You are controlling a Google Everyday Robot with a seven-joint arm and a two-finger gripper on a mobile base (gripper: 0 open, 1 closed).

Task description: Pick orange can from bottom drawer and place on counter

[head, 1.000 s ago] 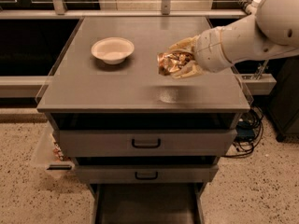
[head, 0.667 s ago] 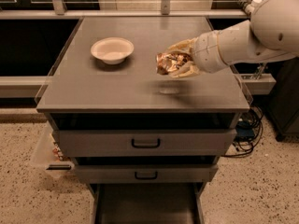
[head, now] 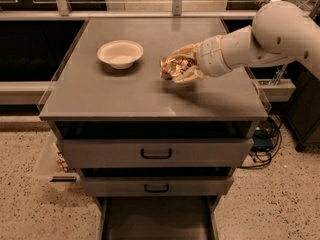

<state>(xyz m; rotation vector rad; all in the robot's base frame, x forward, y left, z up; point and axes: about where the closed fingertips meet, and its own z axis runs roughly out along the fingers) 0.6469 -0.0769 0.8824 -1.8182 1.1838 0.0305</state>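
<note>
The orange can [head: 172,67] lies sideways in my gripper [head: 181,69], right of the counter's middle. The gripper's pale fingers [head: 186,51] are shut around the can, which sits at or just above the grey counter [head: 125,94]. The white arm reaches in from the upper right. The bottom drawer [head: 155,219] stands pulled out at the foot of the cabinet, and the part of its dark floor in view is bare.
A white bowl [head: 120,53] sits on the counter left of the can. Two grey-fronted drawers with black handles [head: 156,154] are shut. Clear acrylic strips edge the counter. Cables and a dark unit stand at the right of the cabinet.
The gripper with the can has sunk a little toward the counter and shifted slightly left. The bowl and drawers have not moved.
</note>
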